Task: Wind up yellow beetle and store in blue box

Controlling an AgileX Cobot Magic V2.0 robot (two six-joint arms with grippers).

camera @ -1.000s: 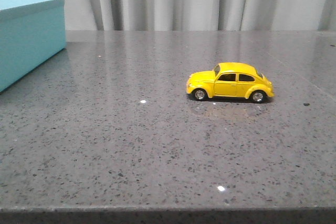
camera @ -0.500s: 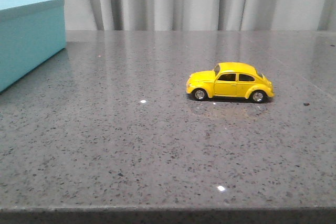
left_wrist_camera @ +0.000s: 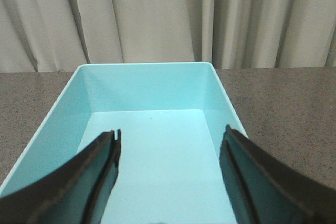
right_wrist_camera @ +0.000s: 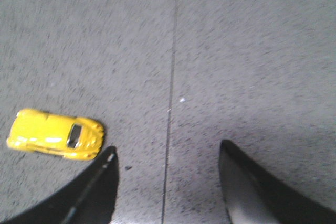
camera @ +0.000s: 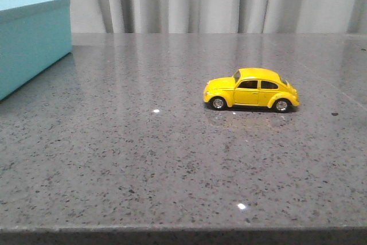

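The yellow beetle (camera: 251,89) stands on its wheels on the grey speckled table, right of centre in the front view, nose to the left. In the right wrist view it (right_wrist_camera: 54,134) lies beside and outside the open, empty right gripper (right_wrist_camera: 167,153). The blue box (camera: 31,41) stands at the far left edge of the front view. In the left wrist view the box (left_wrist_camera: 152,93) is open and empty inside, and my left gripper (left_wrist_camera: 170,135) hovers open and empty over it. Neither arm shows in the front view.
The grey speckled table (camera: 143,159) has its front edge along the bottom of the front view. A thin seam (right_wrist_camera: 170,77) runs across the table under the right gripper. Pale curtains (camera: 200,1) hang behind the table.
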